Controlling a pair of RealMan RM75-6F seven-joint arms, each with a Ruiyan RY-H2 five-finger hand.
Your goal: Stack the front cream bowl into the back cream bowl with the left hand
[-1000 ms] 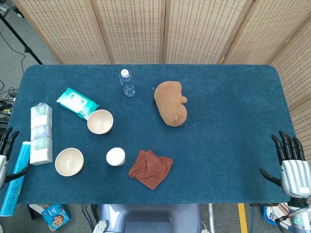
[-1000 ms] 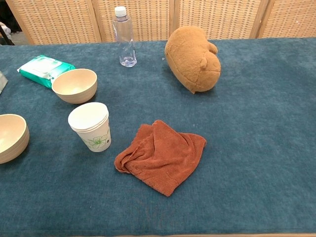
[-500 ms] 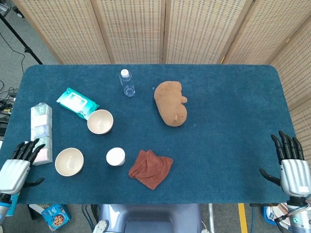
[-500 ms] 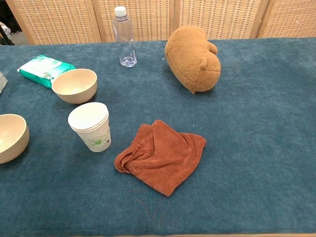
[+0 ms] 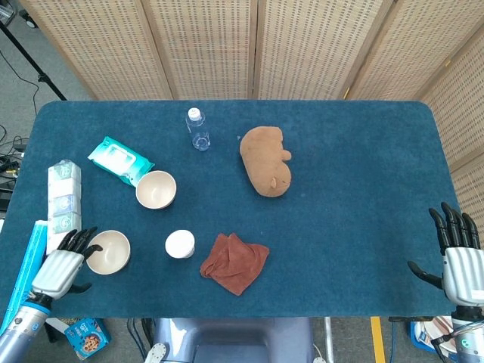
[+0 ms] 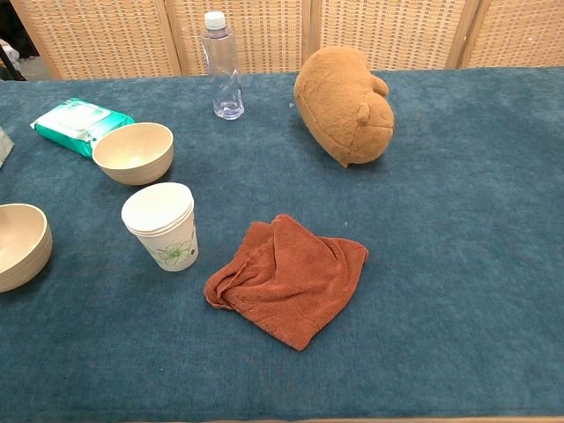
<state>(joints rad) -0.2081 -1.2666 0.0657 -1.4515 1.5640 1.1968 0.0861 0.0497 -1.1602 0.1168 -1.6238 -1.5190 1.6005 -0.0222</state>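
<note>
The front cream bowl (image 5: 110,249) (image 6: 19,244) sits upright near the table's front left. The back cream bowl (image 5: 156,189) (image 6: 133,152) stands upright behind it, beside the wipes pack. My left hand (image 5: 62,265) hovers just left of the front bowl, its dark fingers spread toward the rim and holding nothing; I cannot tell whether they touch it. The chest view does not show this hand. At the table's front right corner my right hand (image 5: 459,262) stays with its fingers spread, empty.
A paper cup (image 5: 180,243) (image 6: 164,226) stands right of the front bowl, a rust cloth (image 5: 234,262) (image 6: 288,278) beyond it. A wipes pack (image 5: 119,159), a water bottle (image 5: 198,129), a brown plush (image 5: 267,161) and a tissue stack (image 5: 63,204) lie further back.
My left hand has come in from the table's left edge toward the front bowl, now right beside it. The right hand has stayed in place. The objects have not moved.
</note>
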